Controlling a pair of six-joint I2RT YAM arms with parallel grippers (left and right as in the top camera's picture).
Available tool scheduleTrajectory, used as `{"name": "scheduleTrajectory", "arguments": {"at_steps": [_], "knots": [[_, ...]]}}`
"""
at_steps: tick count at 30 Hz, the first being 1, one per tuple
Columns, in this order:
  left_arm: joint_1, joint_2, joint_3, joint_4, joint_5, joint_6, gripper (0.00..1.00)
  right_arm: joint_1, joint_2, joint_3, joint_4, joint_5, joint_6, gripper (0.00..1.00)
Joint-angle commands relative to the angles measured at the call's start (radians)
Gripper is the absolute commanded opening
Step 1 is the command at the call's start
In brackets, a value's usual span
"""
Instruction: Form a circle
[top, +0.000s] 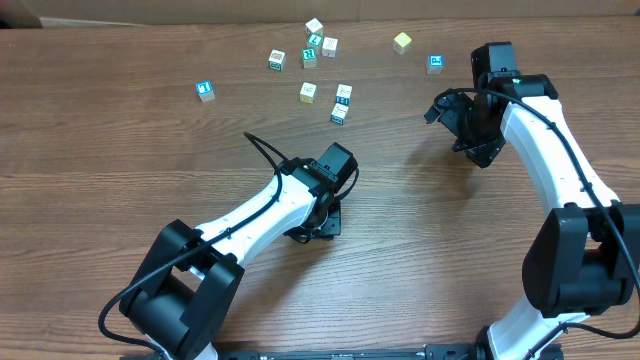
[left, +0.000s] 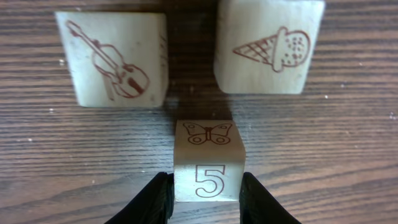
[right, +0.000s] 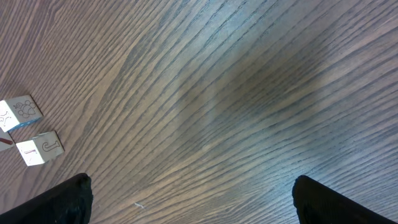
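Three whitish cubes of the circle lie close together in the left wrist view: one with a violin, one with an ice-cream cone, and one with a butterfly and a 5 nearest me. My left gripper has both black fingers pressed against the sides of the 5 cube, which rests on the table. Overhead, the left gripper points down at the table's middle and hides these cubes. A pale yellow cube sits far back. My right gripper is wide open over bare wood, at the right.
Loose cubes are scattered at the back: blue-faced ones, green-faced ones, and whitish ones. Three cubes show at the left edge of the right wrist view.
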Motion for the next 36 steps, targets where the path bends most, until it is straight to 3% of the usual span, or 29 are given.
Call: {"name": "scheduleTrajectory", "arguments": {"at_steps": [1, 24, 30, 33, 36], "knots": [[-0.006, 0.013, -0.005, 0.002, -0.042, -0.040, 0.32, 0.003, -0.012, 0.014, 0.002, 0.007, -0.001, 1.00], [-0.003, 0.013, -0.005, 0.034, -0.080, -0.058, 0.33, 0.003, -0.012, 0.014, 0.002, 0.007, -0.001, 1.00], [-0.003, 0.013, -0.005, 0.038, -0.086, -0.058, 0.36, 0.003, -0.012, 0.014, 0.002, 0.007, -0.001, 1.00], [-0.004, 0.013, -0.005, 0.037, -0.086, -0.057, 0.43, 0.003, -0.012, 0.014, 0.002, 0.007, -0.001, 1.00], [-0.004, 0.013, -0.005, 0.037, -0.086, -0.053, 0.37, 0.003, -0.012, 0.014, 0.002, 0.007, -0.001, 1.00]]}}
